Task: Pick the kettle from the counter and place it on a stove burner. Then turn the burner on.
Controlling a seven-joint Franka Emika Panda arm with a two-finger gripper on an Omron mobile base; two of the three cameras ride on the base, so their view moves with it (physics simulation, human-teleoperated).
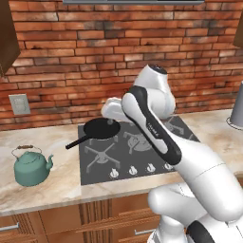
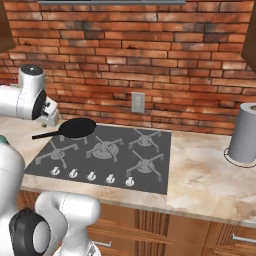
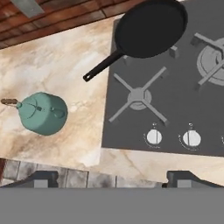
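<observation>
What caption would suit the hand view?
Open gripper looks down on teal kettle on the counter, beside the cooktop.

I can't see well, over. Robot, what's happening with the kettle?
Gripper open, empty. Kettle on counter, untouched. Pan on back-left burner.

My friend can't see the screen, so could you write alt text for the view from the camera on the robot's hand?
Looking down on a beige stone counter, a small teal kettle stands left of a dark grey cooktop. A black frying pan covers the cooktop's far-left burner, its handle pointing out over the counter; nearer lie a bare cross-shaped burner grate and white knobs. The open hand holds nothing.
</observation>
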